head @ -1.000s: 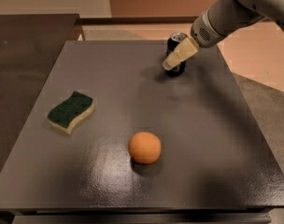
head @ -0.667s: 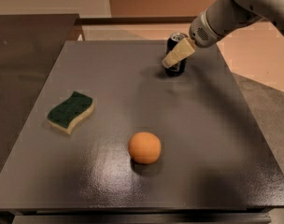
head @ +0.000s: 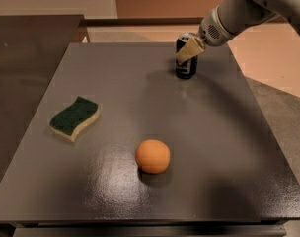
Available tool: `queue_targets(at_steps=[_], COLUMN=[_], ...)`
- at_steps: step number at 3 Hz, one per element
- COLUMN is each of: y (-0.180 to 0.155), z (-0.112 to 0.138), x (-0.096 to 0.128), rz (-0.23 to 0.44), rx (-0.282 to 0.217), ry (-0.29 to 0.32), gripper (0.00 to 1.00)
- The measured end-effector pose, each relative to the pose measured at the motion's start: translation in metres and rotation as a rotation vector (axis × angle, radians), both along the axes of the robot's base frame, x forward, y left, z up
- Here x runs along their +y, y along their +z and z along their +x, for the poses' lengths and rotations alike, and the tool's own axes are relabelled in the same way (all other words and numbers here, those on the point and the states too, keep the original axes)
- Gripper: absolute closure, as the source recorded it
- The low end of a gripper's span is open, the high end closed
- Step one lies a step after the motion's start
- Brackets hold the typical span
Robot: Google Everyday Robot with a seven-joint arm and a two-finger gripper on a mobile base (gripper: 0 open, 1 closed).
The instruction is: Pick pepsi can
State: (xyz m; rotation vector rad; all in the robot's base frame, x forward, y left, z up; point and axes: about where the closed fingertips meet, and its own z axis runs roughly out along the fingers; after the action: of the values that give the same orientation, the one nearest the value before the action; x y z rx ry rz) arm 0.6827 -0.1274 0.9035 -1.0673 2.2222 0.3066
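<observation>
The pepsi can (head: 186, 66) is dark navy with a silver top rim. It stands upright on the grey table (head: 155, 112) near its far right side. My gripper (head: 188, 52) comes in from the upper right, and its tan tip lies across the upper front of the can. It does not grip the can yet. The can's base rests on the table.
An orange (head: 153, 156) sits near the middle front of the table. A green and yellow sponge (head: 75, 117) lies at the left. A darker counter (head: 26, 48) adjoins the table on the left. The floor drops away past the right edge.
My gripper has shifted slightly up along the can, so more of the can's lower body shows. The can, orange and sponge have not moved.
</observation>
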Motion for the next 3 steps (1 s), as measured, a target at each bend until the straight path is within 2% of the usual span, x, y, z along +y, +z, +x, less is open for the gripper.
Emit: queue_targets(at_steps=[1,2,3], y=[0.02,0.046,0.077], z=[-0.005,-0.014,-0.028], x=[0.007,0.013,0.016], rz=[0.015,0.033,0.064], rx=[-0.007,-0.004,-0.007], ry=[0.036,0.076,0.128], gripper=[0.88,1.0,1.0])
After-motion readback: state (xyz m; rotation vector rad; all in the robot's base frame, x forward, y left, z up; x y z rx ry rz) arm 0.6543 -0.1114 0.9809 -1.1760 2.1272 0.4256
